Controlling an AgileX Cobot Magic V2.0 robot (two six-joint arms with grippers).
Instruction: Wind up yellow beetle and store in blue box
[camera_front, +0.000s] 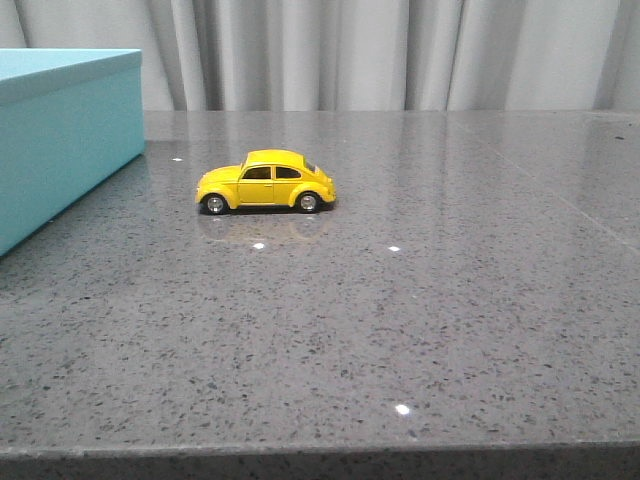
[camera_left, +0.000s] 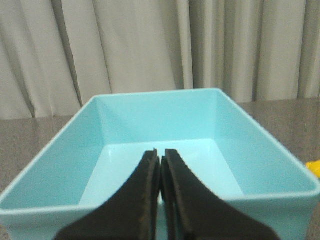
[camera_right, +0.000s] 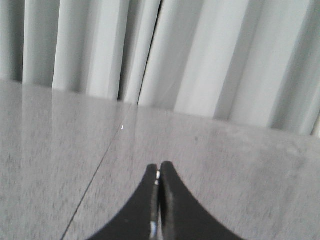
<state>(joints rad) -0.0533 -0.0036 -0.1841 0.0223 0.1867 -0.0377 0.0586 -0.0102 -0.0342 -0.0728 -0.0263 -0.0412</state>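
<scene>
Approach w/ right gripper (camera_right: 159, 172), jaws now together like left gripper (camera_left: 161, 159) over blue box (camera_left: 260, 150), should open first, since yellow beetle (camera_front: 266, 181) sits untouched, apart from both.

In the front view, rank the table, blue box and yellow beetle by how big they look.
1. Table: fills most of the frame.
2. Blue box: large even though the left edge of the frame cuts it off.
3. Yellow beetle: by far the smallest; it sits no nearer the camera than the box, so this ranking is safe.

Speckled grey stone table (camera_front: 400, 330), pleated pale curtain (camera_front: 400, 50) behind
</scene>
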